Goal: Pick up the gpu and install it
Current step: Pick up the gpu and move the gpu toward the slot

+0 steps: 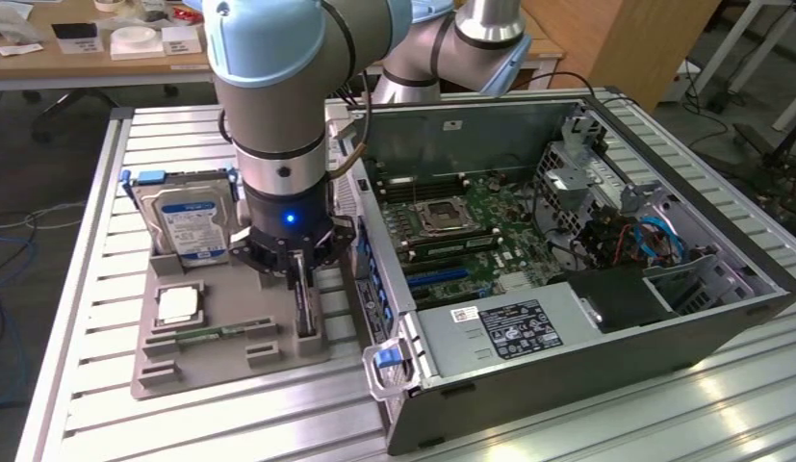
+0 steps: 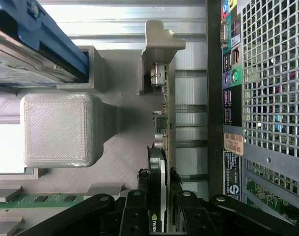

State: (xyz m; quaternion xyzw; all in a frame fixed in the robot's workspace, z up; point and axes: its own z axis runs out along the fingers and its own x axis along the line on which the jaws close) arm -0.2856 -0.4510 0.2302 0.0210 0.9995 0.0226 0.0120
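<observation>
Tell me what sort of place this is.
Probably a robotics lab or workshop: a grey-and-blue industrial robot arm works over a slatted aluminium table, an open grey desktop computer case lies on it beside a grey plastic parts fixture, and a wooden desk stands behind.

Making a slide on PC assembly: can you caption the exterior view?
Arm's gripper clasps the gpu standing on edge in the gray holder, beside the open computer case.
</observation>
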